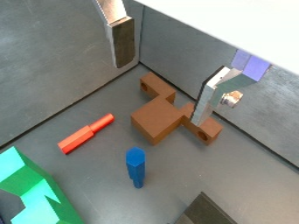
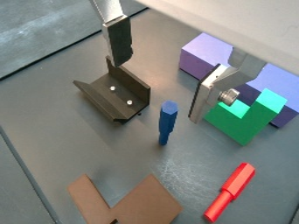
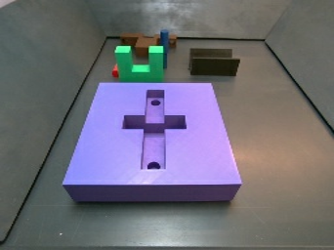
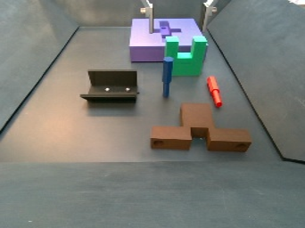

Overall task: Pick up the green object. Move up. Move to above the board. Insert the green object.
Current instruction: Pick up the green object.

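- The green block point(image 3: 139, 61) stands on the grey floor just beyond the far short edge of the purple board point(image 3: 183, 146), prongs up; in a side view point(image 4: 185, 53) it stands in front of the board point(image 4: 149, 40), close to it.
- In a wrist view the green block point(image 2: 243, 115) sits beside a purple board corner point(image 2: 205, 57); in the other it shows only at the frame edge point(image 1: 26, 179).
- The board lies flat, its cross-shaped recess point(image 3: 154, 121) and two small round holes facing up and unoccupied.
- The gripper point(image 2: 170, 57) hangs above the floor, its two silver fingers point(image 1: 121, 39) spread wide with nothing between them; it touches no piece.
- In a side view only the fingertips show at the top edge point(image 4: 179, 5), in front of the board.
- A blue peg point(image 4: 166, 78) stands upright near the green block, apart from it.
- A red bar point(image 4: 215, 90) lies flat on the floor beside the blue peg.
- A brown piece point(image 4: 197, 129) lies flat, well apart from the board.
- The dark fixture point(image 4: 111, 86) stands alone on the open floor; it also shows in a wrist view point(image 2: 117, 94).
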### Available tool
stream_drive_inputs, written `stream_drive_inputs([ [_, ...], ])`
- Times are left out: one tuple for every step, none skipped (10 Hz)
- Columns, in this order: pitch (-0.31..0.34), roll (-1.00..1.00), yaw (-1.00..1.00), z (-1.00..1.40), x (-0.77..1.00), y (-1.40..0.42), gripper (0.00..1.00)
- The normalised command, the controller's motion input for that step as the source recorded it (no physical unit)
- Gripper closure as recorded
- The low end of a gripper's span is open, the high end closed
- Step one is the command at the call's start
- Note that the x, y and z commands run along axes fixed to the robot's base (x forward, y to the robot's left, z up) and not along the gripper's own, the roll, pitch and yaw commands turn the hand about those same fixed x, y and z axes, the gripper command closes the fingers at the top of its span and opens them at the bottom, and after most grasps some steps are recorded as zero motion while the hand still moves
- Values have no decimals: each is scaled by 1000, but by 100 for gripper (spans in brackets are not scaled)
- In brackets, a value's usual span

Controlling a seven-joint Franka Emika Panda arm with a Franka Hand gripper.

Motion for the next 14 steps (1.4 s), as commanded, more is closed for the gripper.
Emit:
stream_drive_inputs([
  [4, -106, 0, -69, -23, -143, 0],
  [0, 0, 0, 0, 0, -40, 0],
  [-17, -3, 77, -86, -51, -497, 0],
  [0, 63, 0, -129, 0, -1000, 0],
  [0, 0, 0, -183, 0, -1000, 0],
  [0, 0, 0, -283, 0, -1000, 0],
  [0, 0, 0, -389, 0, -1000, 0],
  [-31, -150, 0, -409, 0, -777, 0],
  [-81, -179, 31, -434, 0, -703, 0],
  [-44, -173, 0, -520, 0, -560, 0],
  [-1, -113, 43, -360, -11, -163, 0],
  [0, 0, 66, -66, -11, 0, 0],
  [0, -31, 60, -157, 0, -77, 0],
  [0, 0, 0, -197, 20, -334, 0],
])
